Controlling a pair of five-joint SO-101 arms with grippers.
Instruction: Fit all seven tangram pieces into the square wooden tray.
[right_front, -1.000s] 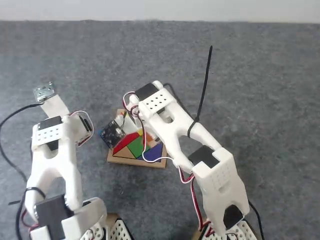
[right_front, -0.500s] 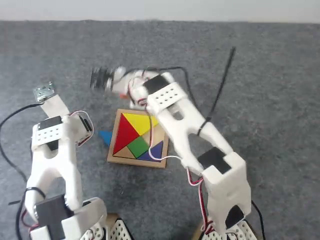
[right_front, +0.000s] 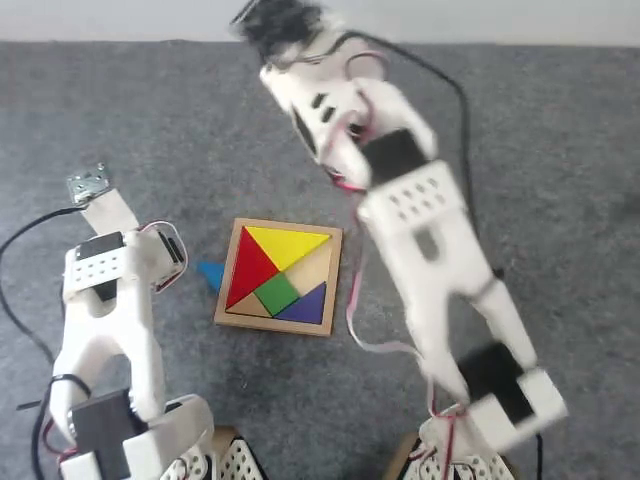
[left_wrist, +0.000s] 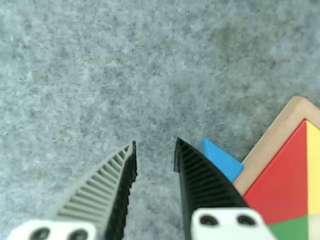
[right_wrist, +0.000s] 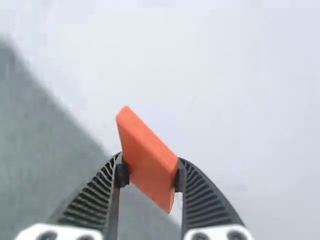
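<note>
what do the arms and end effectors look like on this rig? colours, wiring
Left arm and right arm: white printed shells with grids of small holes, black servo blocks, loose red, white and black wires. The left end effector pairs a pale grey ribbed finger with a black one and the right end effector has two black ones, on white mounts with screw holes.

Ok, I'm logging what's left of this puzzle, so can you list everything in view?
tray: 1, wooden, on the mat between the arms, partly bare
yellow triangle: 1, in the tray
red triangle: 1, in the tray
purple triangle: 1, in the tray
green square: 1, in the tray
blue piece: 1, on the mat beside the tray
orange piece: 1, in the right gripper
mat: 1, grey
left gripper: 1, open, by the blue piece
right gripper: 1, raised, gripping the orange piece
</note>
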